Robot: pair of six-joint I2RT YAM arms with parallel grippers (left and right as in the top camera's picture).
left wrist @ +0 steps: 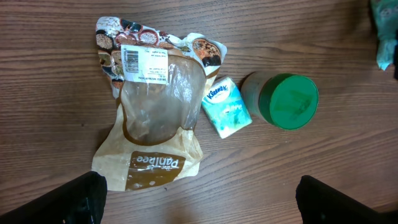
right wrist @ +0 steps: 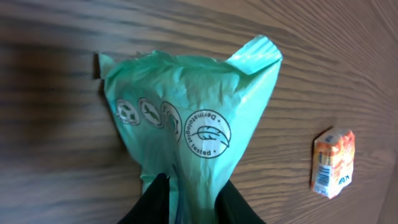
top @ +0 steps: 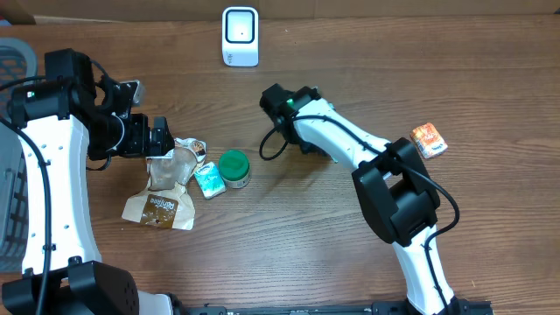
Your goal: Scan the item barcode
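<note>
A brown wood-grain bench [top: 490,79] fills every view, with a white rounded scanner unit [top: 240,36] standing upright at its far edge, well apart from everything else. The right gripper [right wrist: 194,182] sits near the middle of the bench, and its wrist view shows its two dark fingers [right wrist: 155,202] set narrowly on either side of the pinched lower end of a pale green crinkled plastic packet [right wrist: 186,106]. The packet is printed with round emblems, one showing a feather, and it fans out wider away from the fingers. In the overhead view the arm hides this packet, so I cannot tell whether it touches the wood. A small orange wrapped packet [top: 429,140] lies off to the right, well apart from the gripper. On the left side, the left gripper [top: 162,138] hangs wide open and empty above a brown paper bag with a clear window [left wrist: 152,118]. The bag lies flat, and a white barcode label [left wrist: 144,62] faces up near its printed top. Just beside the bag lies a small teal-and-white tissue pack [left wrist: 226,107]. It touches or nearly touches a round jar with a green lid [left wrist: 287,101], which stands upright on the pack's other side. A grey slatted basket [top: 13,61] shows at the left edge.
</note>
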